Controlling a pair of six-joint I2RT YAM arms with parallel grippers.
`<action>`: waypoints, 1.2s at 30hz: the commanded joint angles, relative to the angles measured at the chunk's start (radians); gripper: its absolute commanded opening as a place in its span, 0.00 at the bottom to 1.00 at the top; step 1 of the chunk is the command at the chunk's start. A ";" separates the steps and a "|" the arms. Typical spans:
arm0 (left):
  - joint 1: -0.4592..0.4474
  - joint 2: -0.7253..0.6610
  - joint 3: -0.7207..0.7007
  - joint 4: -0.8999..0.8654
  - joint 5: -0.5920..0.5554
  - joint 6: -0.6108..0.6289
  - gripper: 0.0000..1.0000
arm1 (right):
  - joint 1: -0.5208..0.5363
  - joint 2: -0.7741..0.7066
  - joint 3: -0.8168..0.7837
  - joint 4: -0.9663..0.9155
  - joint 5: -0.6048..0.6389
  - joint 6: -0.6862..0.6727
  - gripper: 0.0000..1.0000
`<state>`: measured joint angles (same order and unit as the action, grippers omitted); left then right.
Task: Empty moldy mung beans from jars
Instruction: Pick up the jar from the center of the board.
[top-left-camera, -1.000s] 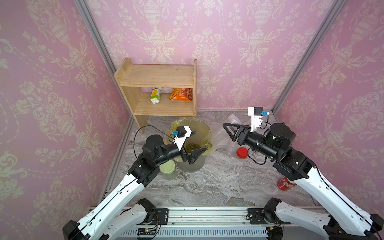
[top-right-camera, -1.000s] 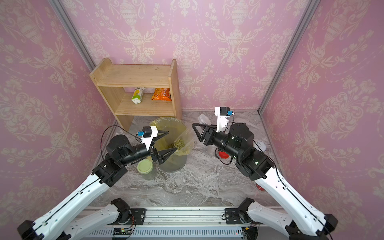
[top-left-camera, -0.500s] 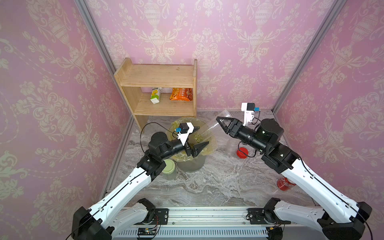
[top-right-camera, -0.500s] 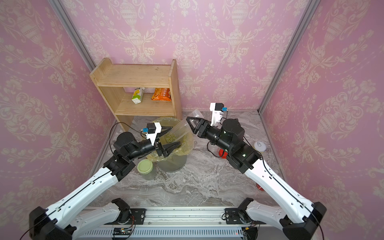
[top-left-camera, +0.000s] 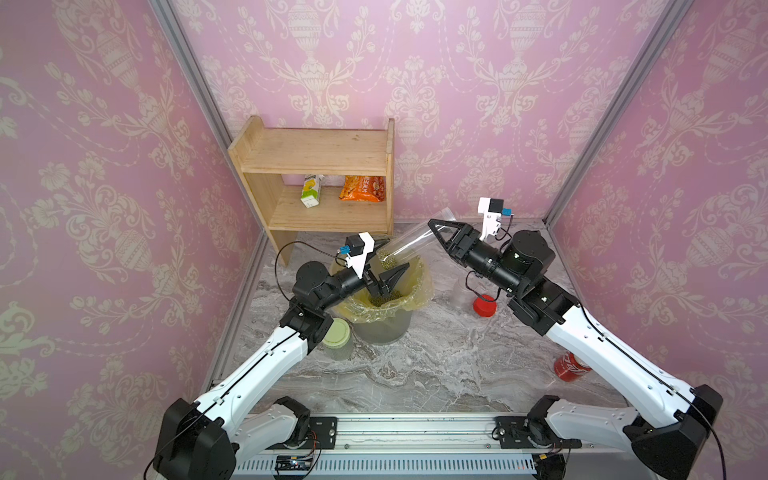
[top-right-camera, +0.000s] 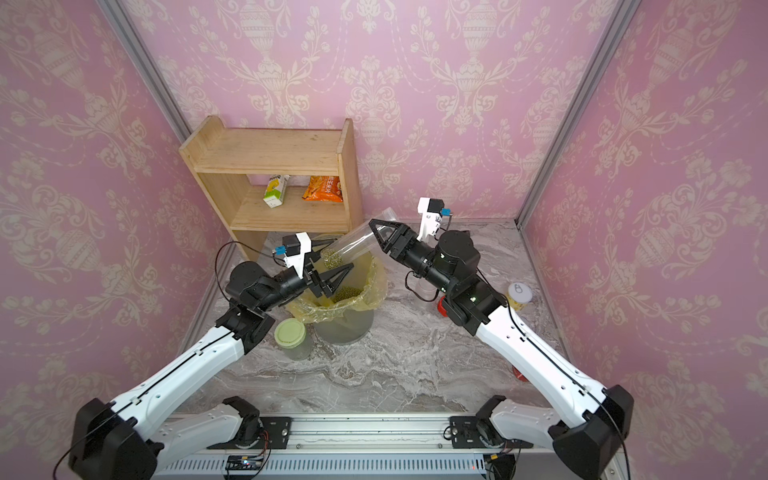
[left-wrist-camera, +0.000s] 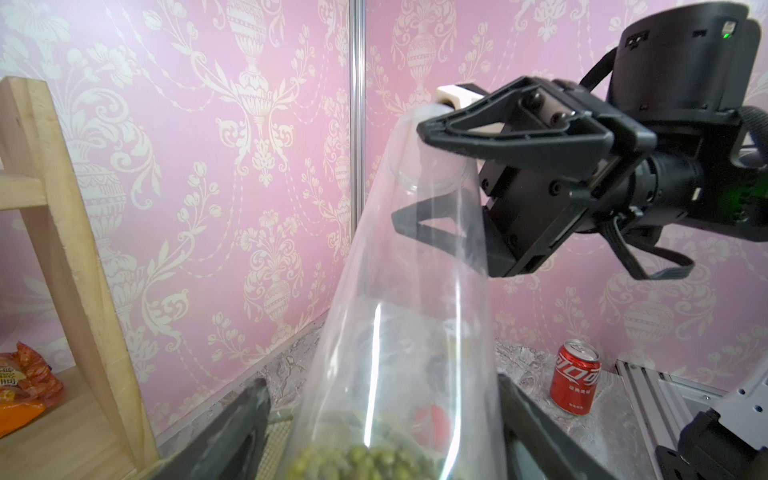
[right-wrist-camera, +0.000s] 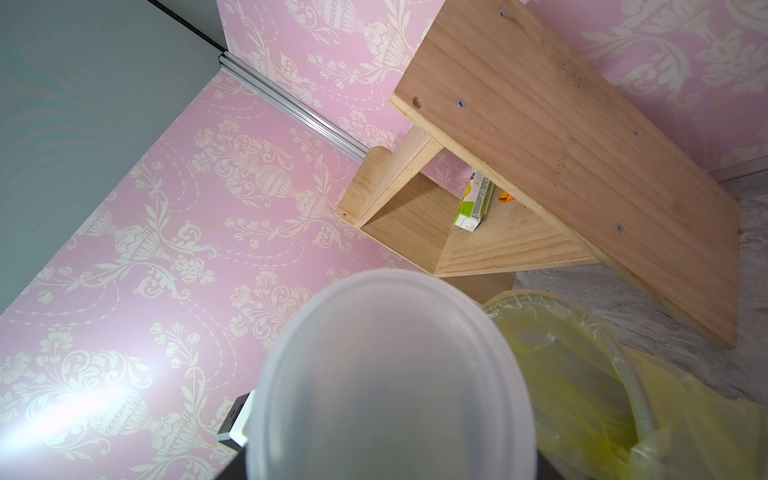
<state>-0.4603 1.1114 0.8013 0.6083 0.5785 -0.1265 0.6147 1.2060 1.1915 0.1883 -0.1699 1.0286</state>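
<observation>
My right gripper (top-left-camera: 434, 227) is shut on the upper end of a slim clear jar (top-left-camera: 409, 243), tilted down over a bin lined with a yellow bag (top-left-camera: 424, 286). Mung beans (top-left-camera: 388, 261) have slid to the jar's lower end, and more beans (top-left-camera: 380, 299) lie in the bin. My left gripper (top-left-camera: 397, 279) hangs over the bin. In the left wrist view its fingers (left-wrist-camera: 249, 415) flank the jar (left-wrist-camera: 415, 291), with a gap on one side. A wide ribbed jar with a pale green lid (top-left-camera: 337, 340) stands beside the bin. The jar's end (right-wrist-camera: 390, 374) fills the lower middle of the right wrist view.
A wooden shelf (top-left-camera: 316, 166) at the back left holds a carton (top-left-camera: 311, 195) and an orange snack bag (top-left-camera: 361, 189). A red lid (top-left-camera: 484, 305) lies beside a clear container (top-left-camera: 462, 291). A red can (top-left-camera: 571, 365) and a yellow tin (top-right-camera: 519, 295) stand at the right.
My right arm has swung the slim jar left and tipped it over the bin. My left gripper has come up around the jar's lower end and its jaws have narrowed.
</observation>
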 joint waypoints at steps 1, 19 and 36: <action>0.012 0.020 0.004 0.094 0.024 -0.042 0.84 | -0.006 0.030 -0.004 0.089 -0.041 0.062 0.46; 0.029 0.050 0.033 0.101 0.058 -0.070 0.71 | -0.004 0.096 0.000 0.165 -0.086 0.137 0.46; 0.031 0.043 0.045 0.131 0.087 -0.085 0.45 | 0.011 0.106 0.013 0.107 -0.099 0.110 0.47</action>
<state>-0.4328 1.1614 0.8181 0.6827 0.6456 -0.1928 0.6109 1.2995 1.1919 0.3096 -0.2398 1.1542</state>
